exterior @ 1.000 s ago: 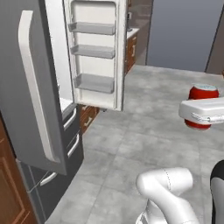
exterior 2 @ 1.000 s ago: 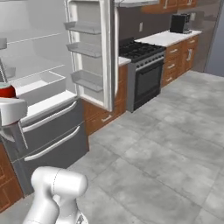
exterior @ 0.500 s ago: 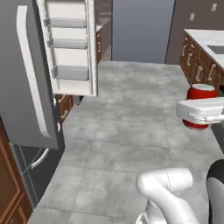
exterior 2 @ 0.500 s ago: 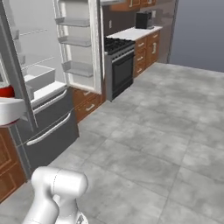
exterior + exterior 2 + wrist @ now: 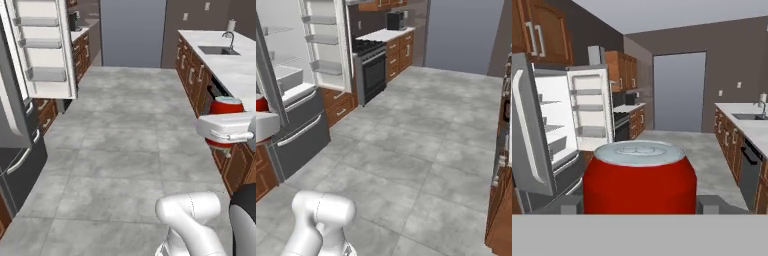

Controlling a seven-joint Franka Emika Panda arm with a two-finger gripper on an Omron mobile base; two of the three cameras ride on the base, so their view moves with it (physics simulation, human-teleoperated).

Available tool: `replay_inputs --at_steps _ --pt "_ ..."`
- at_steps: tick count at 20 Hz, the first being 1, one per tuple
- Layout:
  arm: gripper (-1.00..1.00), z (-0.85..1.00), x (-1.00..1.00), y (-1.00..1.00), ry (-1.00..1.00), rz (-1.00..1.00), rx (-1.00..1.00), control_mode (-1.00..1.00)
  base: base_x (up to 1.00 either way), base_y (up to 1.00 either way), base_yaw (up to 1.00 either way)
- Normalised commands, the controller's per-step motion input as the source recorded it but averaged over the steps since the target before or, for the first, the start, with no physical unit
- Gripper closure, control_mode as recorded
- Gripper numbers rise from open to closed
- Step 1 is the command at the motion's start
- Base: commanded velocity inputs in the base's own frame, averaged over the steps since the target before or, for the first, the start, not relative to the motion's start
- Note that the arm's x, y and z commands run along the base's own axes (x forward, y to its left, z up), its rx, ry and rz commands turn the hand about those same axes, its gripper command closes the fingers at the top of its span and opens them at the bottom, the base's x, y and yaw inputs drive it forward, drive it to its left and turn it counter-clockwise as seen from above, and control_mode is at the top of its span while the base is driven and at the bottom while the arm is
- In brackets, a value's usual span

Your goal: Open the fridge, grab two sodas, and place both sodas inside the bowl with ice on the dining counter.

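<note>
Item: soda point(image 5: 639, 177), upright, clamped between the closed fingers of the gripper point(image 5: 225, 131). Fridge point(image 5: 557, 130) open, off to the left. Handling: carry level (bowl unseen), hold the grip firm, swing clear of the sink counter point(image 5: 227, 62).

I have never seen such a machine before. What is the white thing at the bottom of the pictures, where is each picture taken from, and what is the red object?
The white thing is a robot arm on a driving base, in a simulated kitchen. Two pictures come from cameras on the base, behind the arm to its left and right, looking forward over the grey tiled floor. The third comes from a camera on the hand itself. The red object is a soda can with a silver top, held in the hand: a dark finger tip shows on each side of it. To the left stands the fridge with its doors open and white shelves inside. To the right is a marble counter with a sink.
</note>
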Motion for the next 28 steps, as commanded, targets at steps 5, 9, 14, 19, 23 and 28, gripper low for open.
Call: replay_inputs --at_steps 5,9,14,19,23,28 --pt "1.00 0.00 0.00 0.00 0.00 0.00 0.00 1.00 -0.64 -0.89 -0.13" --pt "1.00 0.00 0.00 0.00 0.00 0.00 0.00 1.00 -0.50 -0.93 -0.11" --pt "1.00 0.00 0.00 0.00 0.00 0.00 0.00 1.00 -0.26 -0.94 -0.08" --pt "1.00 0.00 0.00 0.00 0.00 0.00 0.00 1.00 -0.16 -0.97 -0.07" --pt "1.00 0.00 0.00 0.00 0.00 0.00 0.00 1.00 -0.06 -0.98 -0.07" --pt "1.00 0.00 0.00 0.00 0.00 0.00 0.00 1.00 0.00 -1.00 -0.05"
